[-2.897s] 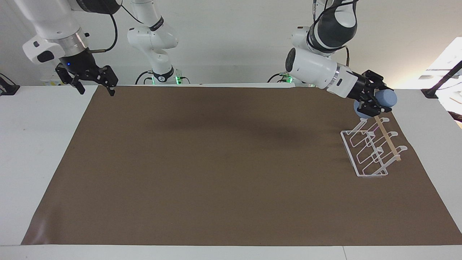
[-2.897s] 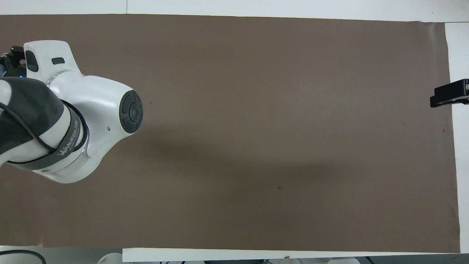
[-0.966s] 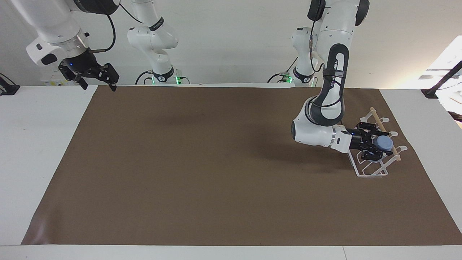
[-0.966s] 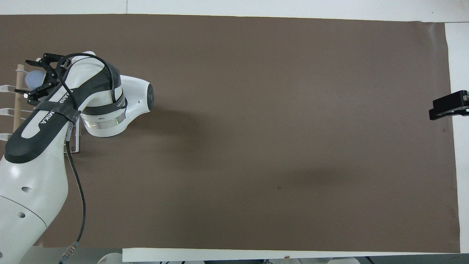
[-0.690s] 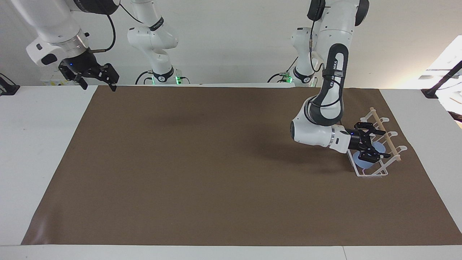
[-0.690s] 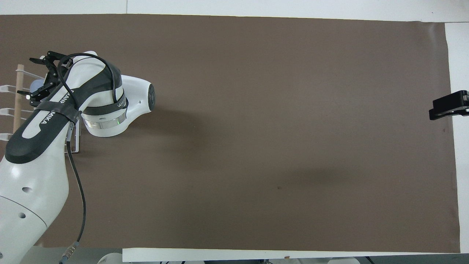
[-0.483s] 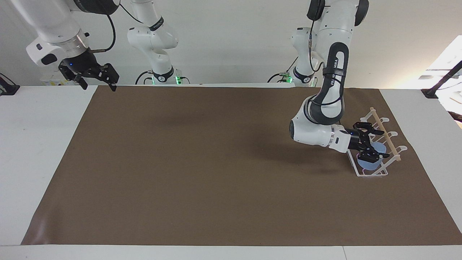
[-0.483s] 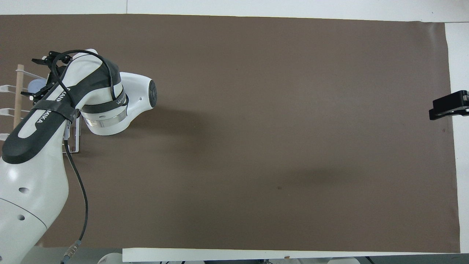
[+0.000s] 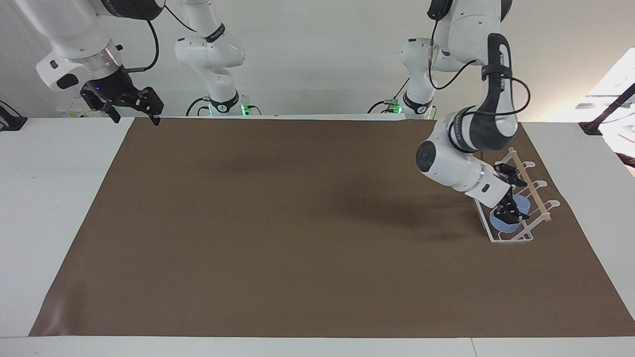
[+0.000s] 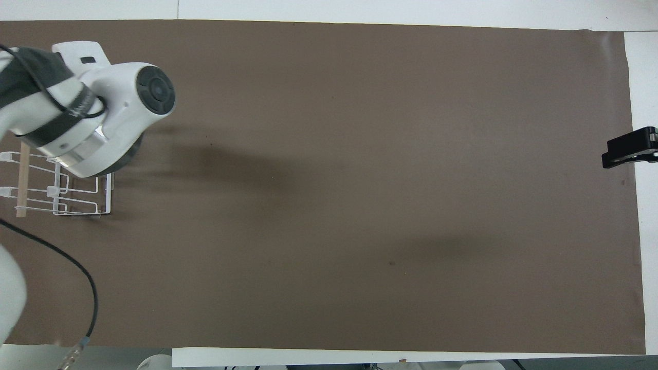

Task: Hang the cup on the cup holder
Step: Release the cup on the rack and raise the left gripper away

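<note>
The light-blue cup (image 9: 502, 224) sits mouth-down on a slanted prong of the white wire cup holder (image 9: 511, 241), at the holder's end farther from the robots. The holder stands at the left arm's end of the brown mat. My left gripper (image 9: 512, 194) is open just over the holder, with its fingers spread wide above the cup and not gripping it. In the overhead view the left arm covers the cup and its own gripper, and only part of the holder (image 10: 77, 199) shows. My right gripper (image 9: 130, 110) is open, empty and waiting.
The brown mat (image 9: 278, 223) covers most of the white table. The right gripper (image 10: 629, 146) hangs over the mat's edge at the right arm's end. The holder's wooden rod (image 9: 529, 186) lies across the tops of the prongs.
The left gripper opened and let go of the cup, which slid down the prong. The left wrist then rose and turned over the holder. The right arm has moved only slightly.
</note>
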Robot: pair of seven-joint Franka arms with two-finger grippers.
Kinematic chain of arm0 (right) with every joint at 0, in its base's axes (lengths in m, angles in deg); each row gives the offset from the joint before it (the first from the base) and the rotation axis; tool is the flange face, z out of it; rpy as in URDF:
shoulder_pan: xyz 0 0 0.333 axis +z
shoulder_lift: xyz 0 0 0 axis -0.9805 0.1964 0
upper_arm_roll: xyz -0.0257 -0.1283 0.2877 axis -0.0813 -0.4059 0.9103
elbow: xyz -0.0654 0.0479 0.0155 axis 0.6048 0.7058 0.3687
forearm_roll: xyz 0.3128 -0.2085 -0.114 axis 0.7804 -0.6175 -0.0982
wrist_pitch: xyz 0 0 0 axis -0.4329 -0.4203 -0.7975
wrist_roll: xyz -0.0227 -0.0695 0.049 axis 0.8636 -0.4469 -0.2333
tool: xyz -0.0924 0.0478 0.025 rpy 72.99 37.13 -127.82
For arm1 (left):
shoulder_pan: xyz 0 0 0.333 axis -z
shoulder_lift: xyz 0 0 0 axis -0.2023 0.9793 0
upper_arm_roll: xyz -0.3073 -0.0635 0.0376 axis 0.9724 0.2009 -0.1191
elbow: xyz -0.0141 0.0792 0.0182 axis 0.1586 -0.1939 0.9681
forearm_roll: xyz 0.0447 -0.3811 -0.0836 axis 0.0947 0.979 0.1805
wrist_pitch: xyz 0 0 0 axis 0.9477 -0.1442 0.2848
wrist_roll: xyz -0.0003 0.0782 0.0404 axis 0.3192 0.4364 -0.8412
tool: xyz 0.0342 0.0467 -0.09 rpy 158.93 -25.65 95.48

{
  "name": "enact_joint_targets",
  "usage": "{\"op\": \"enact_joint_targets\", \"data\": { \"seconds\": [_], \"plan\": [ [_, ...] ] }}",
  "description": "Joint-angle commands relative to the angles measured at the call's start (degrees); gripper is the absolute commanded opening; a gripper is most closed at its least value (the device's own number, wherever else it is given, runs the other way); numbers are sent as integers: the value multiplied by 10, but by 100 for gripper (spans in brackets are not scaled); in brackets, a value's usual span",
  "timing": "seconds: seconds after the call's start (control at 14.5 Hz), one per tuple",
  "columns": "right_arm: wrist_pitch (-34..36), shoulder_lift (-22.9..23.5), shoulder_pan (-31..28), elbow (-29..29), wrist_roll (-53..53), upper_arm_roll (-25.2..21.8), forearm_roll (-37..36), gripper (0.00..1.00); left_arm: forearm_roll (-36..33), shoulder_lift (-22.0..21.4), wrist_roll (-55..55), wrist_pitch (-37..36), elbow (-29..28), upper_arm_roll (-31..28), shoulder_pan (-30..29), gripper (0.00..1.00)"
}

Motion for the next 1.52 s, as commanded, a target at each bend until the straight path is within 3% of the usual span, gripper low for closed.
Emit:
{"op": "enact_joint_targets", "data": {
  "seconds": [0.0,0.34,0.48,0.62,0.76,0.9,1.24,1.45],
  "plan": [
    [2,-7,-7,-9,15,4,0,99,114,-48,161,60,-36,1,-47,100],
    [2,-7,-7,-9,15,4,0,99,269,-115,408,50,-63,1,-75,100],
    [2,-7,-7,-8,15,4,0,99,355,-135,544,5,-62,1,-94,100],
    [2,-7,-7,-8,15,4,0,99,395,-150,704,-25,-59,-3,-95,100],
    [2,-7,-7,-9,15,4,0,99,417,-154,814,-58,-38,0,-94,100],
    [2,-7,-7,-8,15,4,0,99,490,-153,907,-101,6,-4,-99,100],
    [2,-7,-7,-8,15,4,0,99,546,-154,1039,-176,80,10,-114,100],
    [2,-7,-7,-9,15,4,0,99,574,-145,1036,-179,120,-27,-53,100]
  ]
}}
